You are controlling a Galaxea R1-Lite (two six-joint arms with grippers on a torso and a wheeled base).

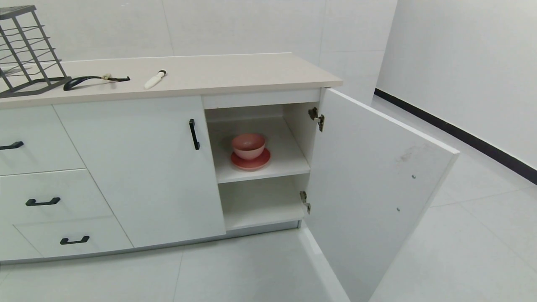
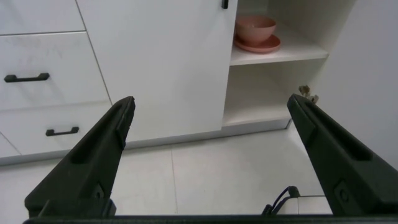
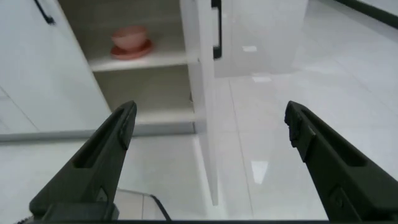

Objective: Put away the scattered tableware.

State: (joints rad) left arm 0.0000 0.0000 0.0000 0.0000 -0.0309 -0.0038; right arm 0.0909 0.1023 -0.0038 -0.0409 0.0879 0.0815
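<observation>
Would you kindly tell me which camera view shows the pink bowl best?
The head view: the pink bowl sits unobstructed on its plate, on the upper shelf. Both wrist views show it whole but near the top edge.

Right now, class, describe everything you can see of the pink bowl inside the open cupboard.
The pink bowl is round, deep and plain, matt salmon-pink, perhaps plastic. It stands upright, mouth up, with nothing visible inside. It rests on a slightly redder plate, which lies on the upper shelf of the cupboard whose door stands open. Nothing else touches it.
</observation>
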